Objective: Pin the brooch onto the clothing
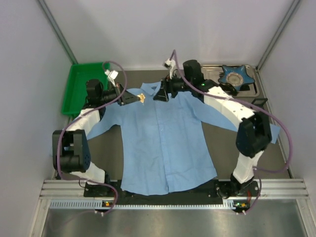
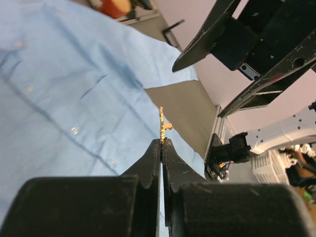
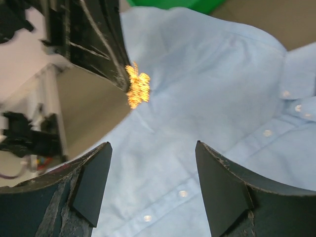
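Observation:
The light blue shirt (image 1: 163, 143) lies flat, collar at the far side. My left gripper (image 1: 137, 98) is shut on the small gold brooch (image 1: 142, 98) and holds it over the shirt's left shoulder. In the left wrist view the brooch (image 2: 162, 124) sticks edge-on out of the closed fingertips above the shirt (image 2: 59, 89). My right gripper (image 1: 161, 95) is open and empty over the collar. In the right wrist view the brooch (image 3: 138, 86) shows past its open fingers (image 3: 94, 182), above the shirt (image 3: 207, 98).
A green bin (image 1: 81, 86) stands at the far left. A blue star-shaped dish (image 1: 236, 76) sits on a metal tray (image 1: 253, 89) at the far right. The shirt's sleeves spread out under both arms.

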Motion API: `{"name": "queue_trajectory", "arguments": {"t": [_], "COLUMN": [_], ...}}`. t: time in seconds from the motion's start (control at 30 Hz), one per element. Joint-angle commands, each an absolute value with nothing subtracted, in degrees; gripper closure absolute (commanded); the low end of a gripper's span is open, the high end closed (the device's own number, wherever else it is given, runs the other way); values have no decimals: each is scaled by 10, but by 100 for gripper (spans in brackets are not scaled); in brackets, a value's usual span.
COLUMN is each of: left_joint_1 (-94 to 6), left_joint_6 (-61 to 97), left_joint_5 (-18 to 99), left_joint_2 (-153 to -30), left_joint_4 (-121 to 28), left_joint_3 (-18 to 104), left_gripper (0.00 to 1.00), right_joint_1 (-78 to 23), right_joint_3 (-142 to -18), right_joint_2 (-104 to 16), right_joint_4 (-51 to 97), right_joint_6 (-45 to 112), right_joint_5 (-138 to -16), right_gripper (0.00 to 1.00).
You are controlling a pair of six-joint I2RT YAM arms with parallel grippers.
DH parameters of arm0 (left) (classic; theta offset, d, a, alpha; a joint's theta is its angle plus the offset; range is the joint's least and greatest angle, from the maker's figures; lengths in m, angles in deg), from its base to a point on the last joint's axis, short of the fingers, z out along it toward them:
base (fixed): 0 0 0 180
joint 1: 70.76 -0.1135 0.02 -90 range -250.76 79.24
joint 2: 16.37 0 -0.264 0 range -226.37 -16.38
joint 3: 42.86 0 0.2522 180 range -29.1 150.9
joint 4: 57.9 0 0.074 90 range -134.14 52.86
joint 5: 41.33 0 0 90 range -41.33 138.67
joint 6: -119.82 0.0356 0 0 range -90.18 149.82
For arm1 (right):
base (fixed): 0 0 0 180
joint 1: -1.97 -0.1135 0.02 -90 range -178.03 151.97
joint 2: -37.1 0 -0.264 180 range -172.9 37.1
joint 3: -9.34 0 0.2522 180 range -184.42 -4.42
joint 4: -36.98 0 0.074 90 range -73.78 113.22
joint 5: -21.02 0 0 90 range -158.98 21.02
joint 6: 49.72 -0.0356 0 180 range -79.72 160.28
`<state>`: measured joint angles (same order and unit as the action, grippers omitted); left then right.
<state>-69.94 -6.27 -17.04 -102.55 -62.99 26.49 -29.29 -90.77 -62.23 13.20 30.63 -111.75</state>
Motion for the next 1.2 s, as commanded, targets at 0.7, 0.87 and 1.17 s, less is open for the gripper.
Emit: {"name": "queue_trajectory", "arguments": {"t": [0.7,0.87,1.17], "left_joint_1": [-833,-839,-842], "left_joint_6": [34,48,36], "left_joint_5": [-123,-122,-118], "left_joint_2": [-1167,-1165,-1161], "left_joint_4": [-526,-506,-511], "left_joint_3": [292,290,285], "left_gripper": [100,100,100], "right_joint_1": [-402,-407,-420], "right_joint_3": [-1239,-1265,-1311], "right_joint_2": [-1011,-1036,-1059], "right_joint_4": [34,0,-141], "right_joint_6": [732,744,777], "right_joint_5": [-1021,-1019,-991], "right_gripper": [44,43,43]}}
